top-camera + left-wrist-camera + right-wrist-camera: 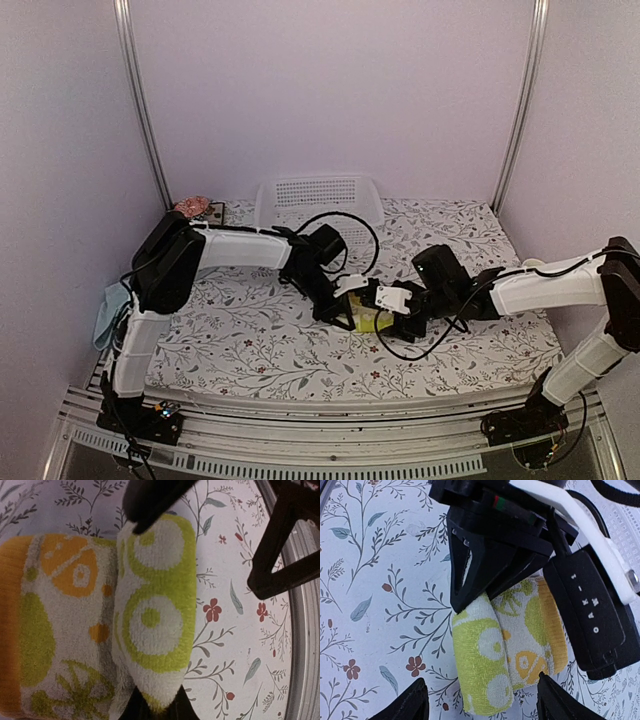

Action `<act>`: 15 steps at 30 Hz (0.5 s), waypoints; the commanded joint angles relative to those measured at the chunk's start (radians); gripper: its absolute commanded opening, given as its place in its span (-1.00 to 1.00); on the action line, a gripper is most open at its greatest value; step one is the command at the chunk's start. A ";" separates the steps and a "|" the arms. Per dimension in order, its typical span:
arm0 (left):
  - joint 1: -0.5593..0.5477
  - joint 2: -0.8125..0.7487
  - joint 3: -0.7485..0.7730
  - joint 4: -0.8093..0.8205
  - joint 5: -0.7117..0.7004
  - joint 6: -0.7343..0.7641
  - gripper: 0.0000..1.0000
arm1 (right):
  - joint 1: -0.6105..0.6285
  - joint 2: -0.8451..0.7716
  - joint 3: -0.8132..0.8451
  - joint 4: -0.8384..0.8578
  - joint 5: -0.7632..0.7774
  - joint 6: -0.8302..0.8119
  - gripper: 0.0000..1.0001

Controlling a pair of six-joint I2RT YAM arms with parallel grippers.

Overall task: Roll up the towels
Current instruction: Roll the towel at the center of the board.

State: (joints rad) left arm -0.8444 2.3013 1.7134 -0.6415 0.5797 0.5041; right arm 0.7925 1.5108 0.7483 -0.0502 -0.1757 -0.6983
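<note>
The yellow-green towel (371, 322) lies mid-table, partly rolled. A tight roll (152, 610) rests beside a flat part with an orange border (12, 625). My left gripper (155, 711) is shut on the near end of the roll, as the right wrist view also shows (470, 592). My right gripper (482, 702) stands open, its fingertips (412, 702) spread either side of the roll's other end without touching it. In the top view the left gripper (338, 312) and the right gripper (388, 318) meet over the towel. The light blue towel (108, 315) hangs at the table's left edge.
A floral-patterned cloth (250, 340) covers the table. A white perforated basket (318, 200) stands at the back centre, and a small pinkish object (192, 207) sits at the back left. Black cables loop over the arms near the towel.
</note>
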 commanded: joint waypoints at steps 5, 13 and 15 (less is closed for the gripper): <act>0.018 0.160 0.075 -0.251 0.106 -0.046 -0.85 | 0.086 0.071 -0.015 0.126 0.161 -0.094 0.47; 0.057 0.233 0.155 -0.317 0.195 -0.066 -0.82 | 0.129 0.148 -0.003 0.170 0.240 -0.108 0.33; 0.062 0.239 0.155 -0.318 0.206 -0.069 -0.81 | 0.130 0.163 -0.004 0.179 0.265 -0.106 0.28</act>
State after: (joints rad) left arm -0.7856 2.4470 1.8977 -0.8333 0.8242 0.4561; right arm 0.9123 1.6421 0.7437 0.0807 0.0154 -0.7982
